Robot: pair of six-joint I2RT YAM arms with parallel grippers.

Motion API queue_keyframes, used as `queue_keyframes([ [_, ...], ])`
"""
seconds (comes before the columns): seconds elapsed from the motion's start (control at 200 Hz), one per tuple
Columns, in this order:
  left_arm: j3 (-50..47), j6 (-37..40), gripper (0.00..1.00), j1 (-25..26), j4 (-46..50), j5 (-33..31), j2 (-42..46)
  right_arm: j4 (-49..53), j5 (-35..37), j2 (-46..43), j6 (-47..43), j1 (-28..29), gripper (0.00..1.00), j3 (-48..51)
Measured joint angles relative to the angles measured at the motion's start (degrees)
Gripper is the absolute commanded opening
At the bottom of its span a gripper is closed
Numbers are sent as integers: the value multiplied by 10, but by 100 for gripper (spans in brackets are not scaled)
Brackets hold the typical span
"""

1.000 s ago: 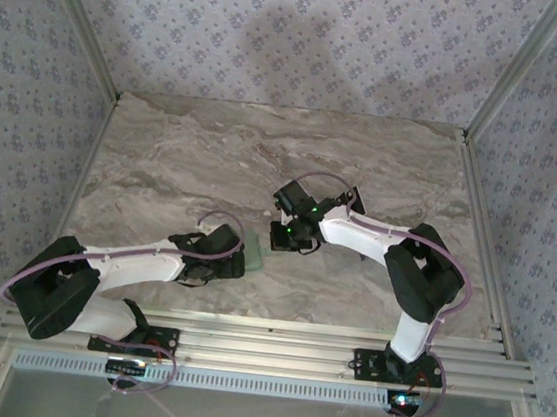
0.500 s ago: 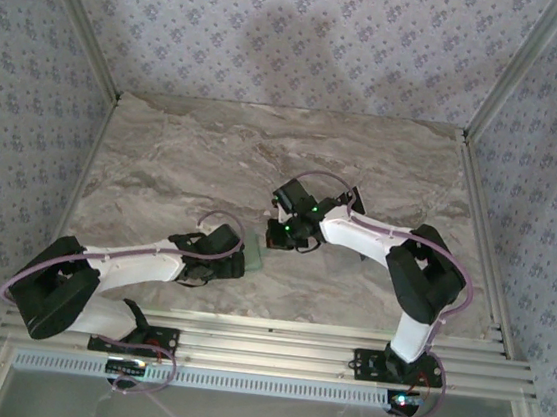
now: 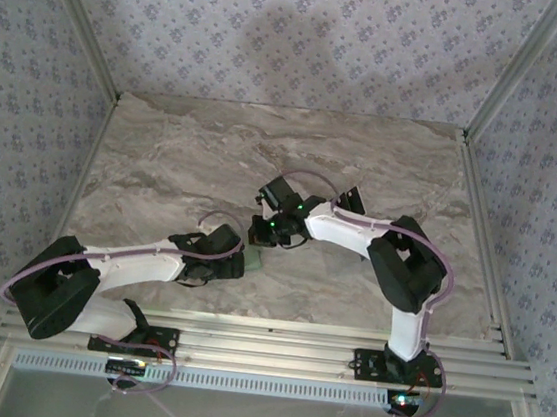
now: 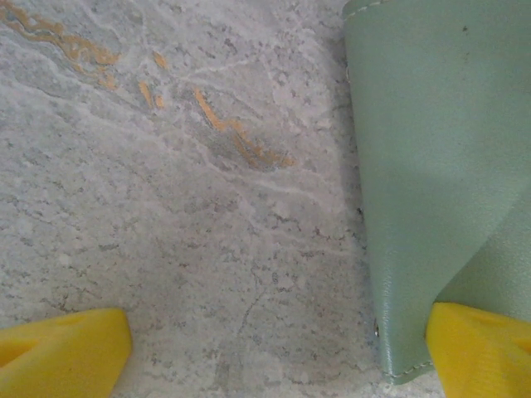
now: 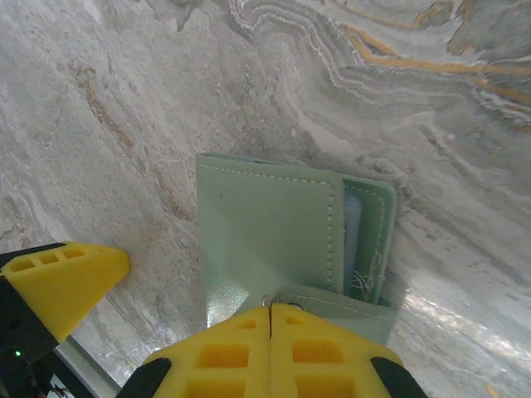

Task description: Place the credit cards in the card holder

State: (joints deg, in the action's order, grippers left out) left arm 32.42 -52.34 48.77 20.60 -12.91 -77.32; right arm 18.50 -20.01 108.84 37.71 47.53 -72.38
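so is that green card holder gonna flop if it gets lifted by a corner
Probably floppy: the card holder looks like a thin stitched sheet, and it is visibly creased near one corner in the left wrist view. It is likely light, and it may slide on the smooth marble tabletop when pushed.

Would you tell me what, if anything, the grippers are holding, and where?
The right gripper is closed above the card holder, not gripping it; the left gripper, open, only rests one finger on a corner.
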Motion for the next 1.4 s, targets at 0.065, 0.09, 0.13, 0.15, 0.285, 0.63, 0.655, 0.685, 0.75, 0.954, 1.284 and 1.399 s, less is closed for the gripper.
queue_keyframes([
  [0.065,0,0,93,0,0,0,0,-2,-3,8,2,3,0,-5],
  [0.09,0,0,93,0,0,0,0,-3,-4,11,3,4,0,-6],
  [0.13,0,1,93,0,0,0,0,-4,-5,16,4,5,0,-9],
  [0.15,0,2,93,0,0,0,0,-4,-5,18,4,5,0,-10],
  [0.285,0,2,93,0,0,0,0,-8,-9,27,4,6,0,-13],
  [0.63,0,4,92,0,0,0,0,-9,-16,36,6,9,0,-20],
  [0.655,0,4,92,0,0,0,0,-10,-16,37,7,9,0,-20],
  [0.685,0,4,91,0,0,0,0,-10,-16,37,7,9,0,-20],
  [0.75,0,4,91,0,0,0,0,-11,-16,37,8,9,0,-19],
  [0.954,-3,5,91,0,-2,0,3,-21,-17,35,9,9,0,-10],
  [1.284,-4,7,90,0,-2,0,3,-23,-17,24,11,10,0,-5],
  [1.399,-4,7,90,0,-2,0,3,-24,-18,24,11,11,0,-2],
])
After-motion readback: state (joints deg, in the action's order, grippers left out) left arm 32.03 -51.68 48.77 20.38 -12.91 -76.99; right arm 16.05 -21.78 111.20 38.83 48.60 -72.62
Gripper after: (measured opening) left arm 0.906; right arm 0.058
